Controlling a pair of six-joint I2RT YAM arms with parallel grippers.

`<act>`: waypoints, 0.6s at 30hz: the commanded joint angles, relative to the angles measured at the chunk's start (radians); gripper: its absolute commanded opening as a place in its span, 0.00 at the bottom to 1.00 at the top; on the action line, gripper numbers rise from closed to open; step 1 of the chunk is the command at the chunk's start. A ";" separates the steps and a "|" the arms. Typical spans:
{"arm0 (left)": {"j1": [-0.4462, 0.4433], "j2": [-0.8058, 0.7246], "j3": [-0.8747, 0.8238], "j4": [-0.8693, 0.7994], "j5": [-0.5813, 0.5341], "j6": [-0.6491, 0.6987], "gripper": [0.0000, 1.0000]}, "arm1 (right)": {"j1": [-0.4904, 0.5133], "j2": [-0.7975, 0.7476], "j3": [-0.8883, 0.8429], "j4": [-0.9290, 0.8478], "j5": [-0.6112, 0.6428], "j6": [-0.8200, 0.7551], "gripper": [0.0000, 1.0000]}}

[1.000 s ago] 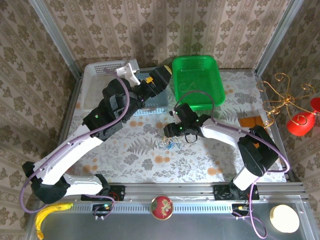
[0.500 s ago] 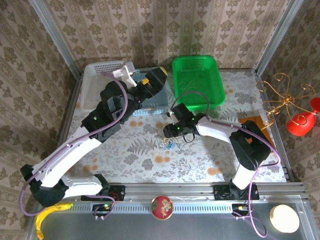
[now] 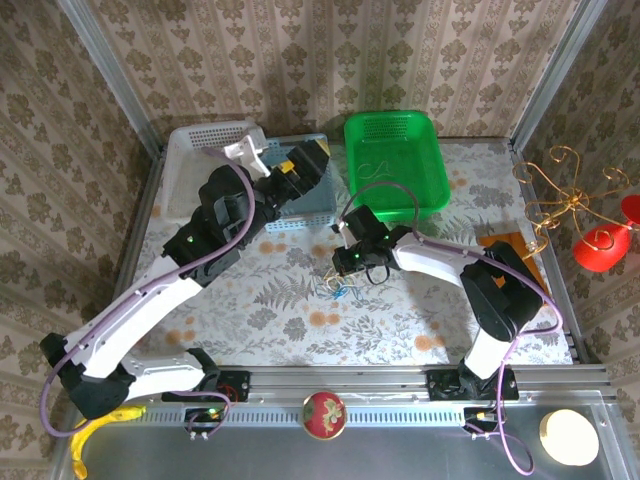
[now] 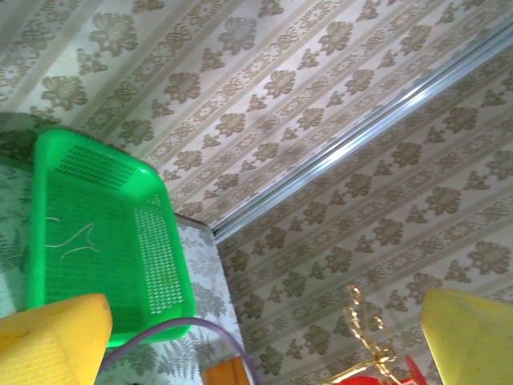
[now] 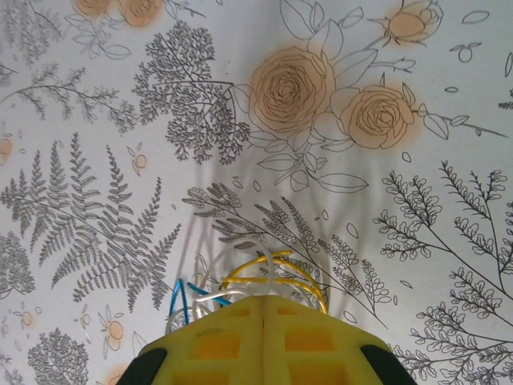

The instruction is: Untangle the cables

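The cables [image 5: 255, 282] are a small tangle of yellow, blue and whitish wires on the flowered tablecloth, sticking out from under my right gripper's tips. In the top view the cables [image 3: 340, 291] lie at the table's middle, just in front of the right gripper [image 3: 349, 272]. The right gripper [image 5: 263, 301] has its yellow fingers pressed together on the tangle. My left gripper [image 3: 304, 163] is raised over the blue basket, far from the tangle. In its wrist view the left gripper [image 4: 260, 345] is open, with nothing between its fingers [image 4: 50, 341]. One pale wire [image 4: 72, 241] lies in the green basket.
A green basket [image 3: 425, 185] stands at the back middle, with a blue basket [image 3: 305, 212] and a white basket [image 3: 195, 150] to its left. A gold wire stand with red ornaments [image 3: 585, 215] is at the right edge, beside an orange card [image 3: 500, 243].
The left gripper has moved only a little over the blue basket. The right gripper has closed at the tangle, shifting only slightly.
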 commanded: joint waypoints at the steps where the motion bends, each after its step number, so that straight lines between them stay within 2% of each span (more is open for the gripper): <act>1: 0.025 -0.045 -0.036 -0.029 0.009 0.040 1.00 | -0.004 -0.077 -0.019 -0.015 -0.017 0.007 0.00; 11: 0.113 -0.168 -0.328 0.033 0.052 0.110 1.00 | -0.006 -0.234 -0.094 0.035 0.010 0.072 0.00; 18: 0.187 -0.221 -0.539 0.145 0.170 0.225 1.00 | -0.010 -0.351 -0.119 0.078 0.003 0.137 0.00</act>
